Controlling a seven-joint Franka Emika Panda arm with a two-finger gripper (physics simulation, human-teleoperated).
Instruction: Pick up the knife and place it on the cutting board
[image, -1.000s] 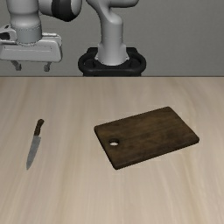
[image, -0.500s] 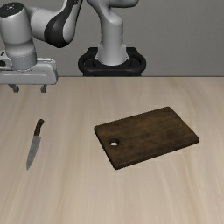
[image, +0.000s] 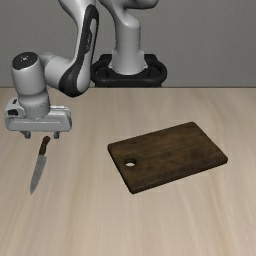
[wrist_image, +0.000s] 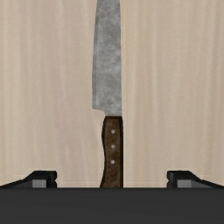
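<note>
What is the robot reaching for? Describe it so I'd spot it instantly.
On the pale wooden table, look to the exterior view's left of the dark cutting board, beneath the open pincer. There lies the knife: slim, grey-bladed, brown-handled, unlike the broad board.

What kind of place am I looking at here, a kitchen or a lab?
Probably a simulated kitchen-style test bench: a knife and a dark cutting board lie on a pale wooden table, and a robot arm holds its open end effector over the knife.

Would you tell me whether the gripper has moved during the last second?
Yes: the gripper has descended to just above the handle of the knife, while the knife and the cutting board stay put.
</note>
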